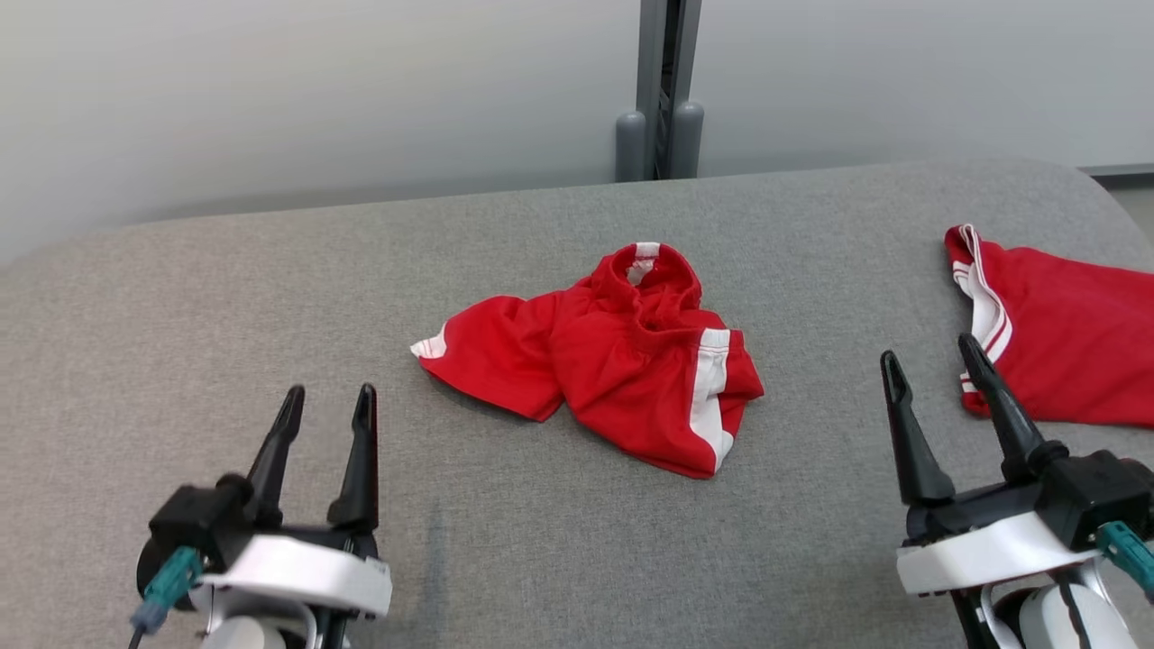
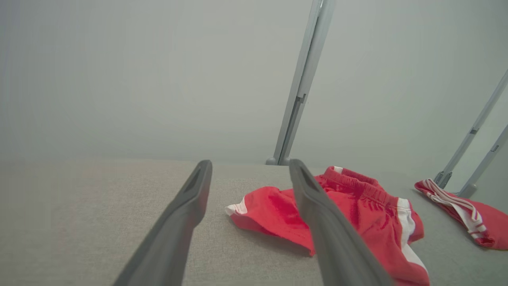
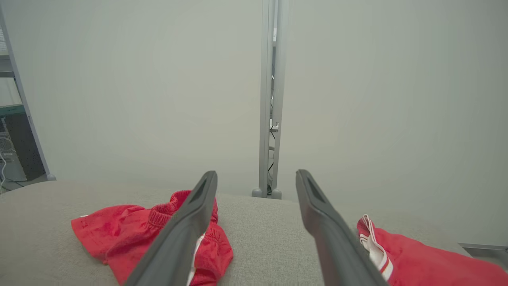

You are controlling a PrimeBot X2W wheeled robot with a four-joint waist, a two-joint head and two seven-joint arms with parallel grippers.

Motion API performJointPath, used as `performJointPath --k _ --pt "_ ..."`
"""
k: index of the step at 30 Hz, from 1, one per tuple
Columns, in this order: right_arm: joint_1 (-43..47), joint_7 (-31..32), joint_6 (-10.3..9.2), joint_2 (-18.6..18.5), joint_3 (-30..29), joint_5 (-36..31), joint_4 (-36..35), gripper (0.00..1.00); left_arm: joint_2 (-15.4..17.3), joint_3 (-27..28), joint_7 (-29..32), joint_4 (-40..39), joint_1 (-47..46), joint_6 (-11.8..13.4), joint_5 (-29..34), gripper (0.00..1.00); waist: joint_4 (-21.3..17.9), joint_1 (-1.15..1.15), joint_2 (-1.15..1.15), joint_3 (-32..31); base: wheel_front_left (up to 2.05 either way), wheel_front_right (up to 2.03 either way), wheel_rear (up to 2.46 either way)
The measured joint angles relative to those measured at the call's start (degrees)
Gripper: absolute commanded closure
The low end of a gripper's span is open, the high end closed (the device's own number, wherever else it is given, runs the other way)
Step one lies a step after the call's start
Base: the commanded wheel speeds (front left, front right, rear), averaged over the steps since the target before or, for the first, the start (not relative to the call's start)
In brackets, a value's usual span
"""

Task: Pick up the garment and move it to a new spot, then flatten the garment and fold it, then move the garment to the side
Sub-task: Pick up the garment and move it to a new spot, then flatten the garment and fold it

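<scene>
The crumpled red fabric shorts with white side stripes [image 1: 613,361] lie in a loose heap at the middle of the grey fabric-covered worktop [image 1: 270,288]. The elastic waistband is bunched up at the far side and one leg is spread toward the robot's left. No tool touches the garment.

The left tool [image 1: 330,391] hovers over the near left of the worktop, well apart from the shorts, its two dark fingers spread wide and holding nothing. The right tool [image 1: 929,351] sits at the near right, likewise spread wide and empty, between the shorts and a second red garment with white stripes [image 1: 1064,342]. That garment lies flatter at the worktop's right edge, just beside the right tool's outer finger.

Behind the worktop stands a grey metal post [image 1: 663,90] against a pale wall.
</scene>
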Motion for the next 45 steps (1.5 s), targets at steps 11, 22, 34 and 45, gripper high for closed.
performJointPath --k 11,22,34,45 --pt "2.8 0.0 0.01 -0.4 1.5 1.5 2.4 0.00 -5.5 7.0 0.0 -6.7 11.9 -2.9 6.4 0.00 2.0 0.00 0.00 -4.0 0.00 0.00 0.00" --pt "2.9 0.0 0.01 -0.7 1.8 1.8 2.8 0.00 -6.5 8.6 0.0 -7.8 13.4 -4.7 8.0 0.00 3.5 0.00 0.00 -4.4 0.00 0.00 0.00" --pt "2.9 0.0 0.01 -0.7 2.0 1.9 3.1 0.00 -6.6 7.7 0.0 -7.3 13.3 -4.3 7.5 0.00 3.7 0.00 0.00 -4.4 0.00 0.00 0.00" --pt "2.0 0.0 0.00 -0.6 2.0 2.4 3.0 0.00 -6.6 5.2 0.0 -6.3 12.5 -4.4 7.7 0.00 4.3 0.00 0.00 -2.6 0.00 0.00 0.00"
